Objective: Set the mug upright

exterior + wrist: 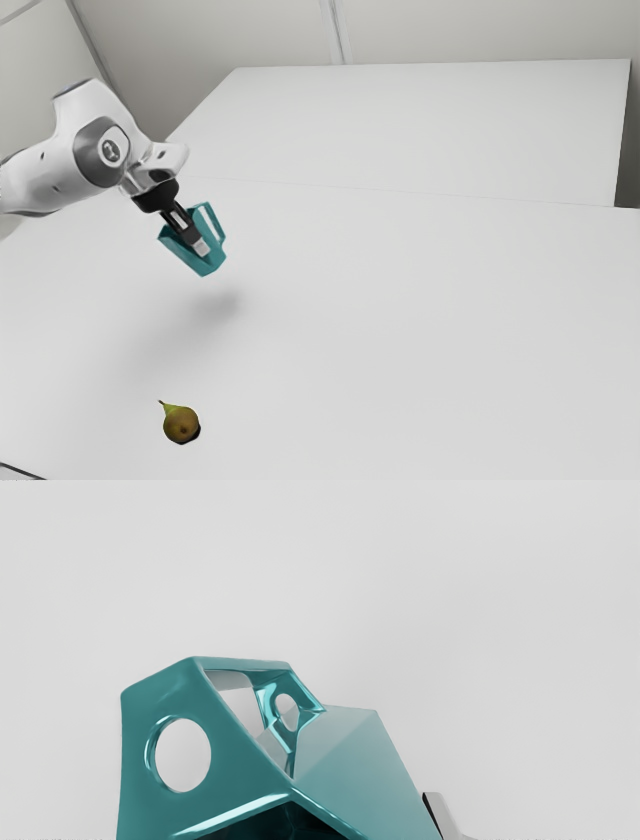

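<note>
Where the gripper (201,247) clamps it, the teal mug (212,264) hangs tilted above the table (420,330), dark inside.

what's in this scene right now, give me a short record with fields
mug: teal, faceted, tilted rather than upright
mug support: held in the air by the gripper, its shadow lying apart from it on the table
mug handle: angular, with round holes
gripper: black, two fingers, shut on the mug
other object: brownish-green pear, resting on the table
pear stem: points to the exterior view's upper left
surface: plain white table
task status: mug not yet upright
</note>
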Controlling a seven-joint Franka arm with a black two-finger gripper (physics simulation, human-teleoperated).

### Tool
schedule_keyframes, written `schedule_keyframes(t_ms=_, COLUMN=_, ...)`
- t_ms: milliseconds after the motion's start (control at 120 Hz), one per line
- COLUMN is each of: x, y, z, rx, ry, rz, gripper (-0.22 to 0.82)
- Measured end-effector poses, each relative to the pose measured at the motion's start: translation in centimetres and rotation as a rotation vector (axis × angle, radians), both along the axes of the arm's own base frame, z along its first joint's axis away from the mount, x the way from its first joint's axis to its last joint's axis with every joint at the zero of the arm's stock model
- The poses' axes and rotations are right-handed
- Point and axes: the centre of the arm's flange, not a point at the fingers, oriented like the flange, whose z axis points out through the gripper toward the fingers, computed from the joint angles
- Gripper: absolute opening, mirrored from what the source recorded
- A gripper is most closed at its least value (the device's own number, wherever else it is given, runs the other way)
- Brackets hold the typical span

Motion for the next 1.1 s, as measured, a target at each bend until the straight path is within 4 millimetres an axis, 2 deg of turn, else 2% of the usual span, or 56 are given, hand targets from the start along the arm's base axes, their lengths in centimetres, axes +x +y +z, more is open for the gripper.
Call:
schedule_keyframes(t_ms=133, x=-0.5, y=-3.5, z=1.0, rx=0.065, ry=0.011, rz=0.003, gripper=-0.18)
schedule_keyframes(t_ms=333, x=-2.2, y=-5.3, z=1.3, rx=0.141, ry=0.032, rz=0.086, gripper=-0.18)
schedule_keyframes(t_ms=467, x=-3.4, y=-6.9, z=0.7, rx=0.176, ry=0.035, rz=0.133, gripper=-0.18)
schedule_keyframes(t_ms=717, x=-4.4, y=-8.7, z=-2.1, rx=0.236, ry=0.037, rz=0.217, gripper=-0.18)
schedule_keyframes(t_ms=1100, x=-4.8, y=-9.3, z=-6.3, rx=0.254, ry=0.035, rz=0.344, gripper=-0.18)
